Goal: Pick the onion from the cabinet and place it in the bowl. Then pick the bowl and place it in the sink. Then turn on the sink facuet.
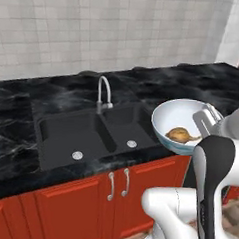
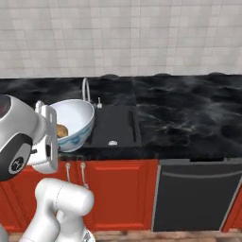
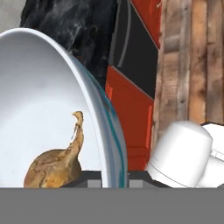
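Note:
The white bowl [image 1: 174, 117] hangs tilted in the air just right of the black two-basin sink [image 1: 90, 135], over the counter's front edge. My gripper [image 1: 204, 121] is shut on the bowl's rim at its right side. The golden-brown onion [image 1: 178, 135] lies inside the bowl at its low side, stem tail pointing up in the hand view. There the bowl [image 3: 39, 96] fills the left half with the onion [image 3: 54, 166] at the bottom. The silver sink facuet [image 1: 104, 93] stands behind the basins. From the right base the bowl [image 2: 75, 118] sits left of the sink [image 2: 116, 125]. The cabinet is in view.
Black marble counter [image 1: 194, 81] runs along a tiled wall. Low red cupboards [image 1: 86, 199] with small silver handles sit under the sink. A dark dishwasher front [image 2: 196, 194] is to the right. Wooden floor [image 3: 192, 65] lies below.

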